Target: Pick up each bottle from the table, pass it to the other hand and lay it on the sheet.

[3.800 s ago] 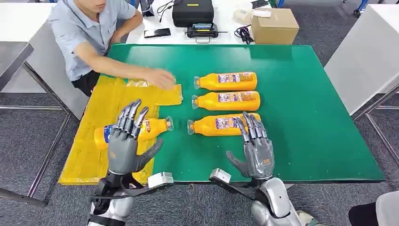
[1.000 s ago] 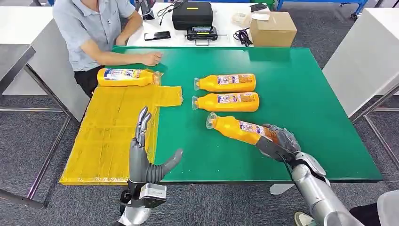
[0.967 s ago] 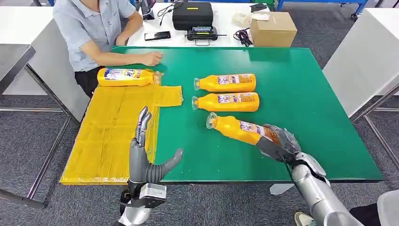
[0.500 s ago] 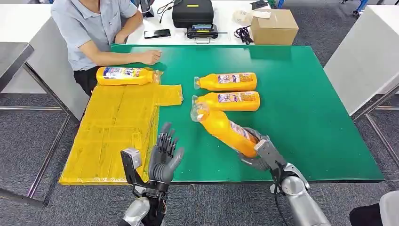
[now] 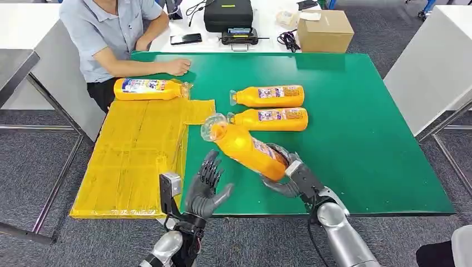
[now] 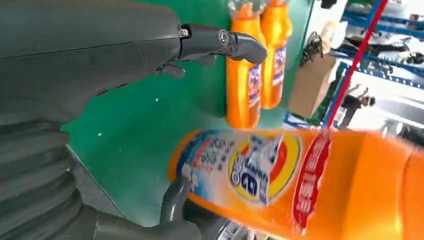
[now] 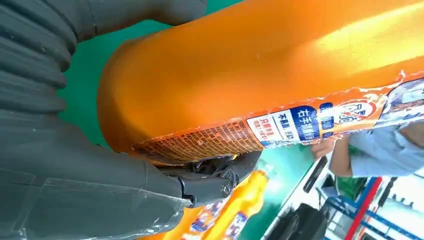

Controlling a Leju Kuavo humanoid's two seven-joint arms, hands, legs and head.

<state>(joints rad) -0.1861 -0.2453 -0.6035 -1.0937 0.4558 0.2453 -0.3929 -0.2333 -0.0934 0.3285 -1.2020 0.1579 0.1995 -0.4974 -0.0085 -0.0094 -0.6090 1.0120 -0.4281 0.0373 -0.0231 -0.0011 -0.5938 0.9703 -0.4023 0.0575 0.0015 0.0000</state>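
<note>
We grip the orange bottle [image 5: 246, 151] by its base in our right hand [image 5: 290, 177], lifted off the green tabletop [image 5: 356, 139] with its cap tilted toward our left hand [image 5: 204, 189], whose fingers [image 5: 211, 167] are spread, empty, to receive it.

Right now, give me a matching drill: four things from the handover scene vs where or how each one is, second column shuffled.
Things:
1. right hand
2. left hand
3. sheet bottle
4. cardboard box

States:
A. lying at the yellow sheet's far edge
B. on the white table beyond the green one
C. holds a tilted bottle by its base
D. fingers spread, holding nothing

Pairs: 1-C, 2-D, 3-A, 4-B
</note>
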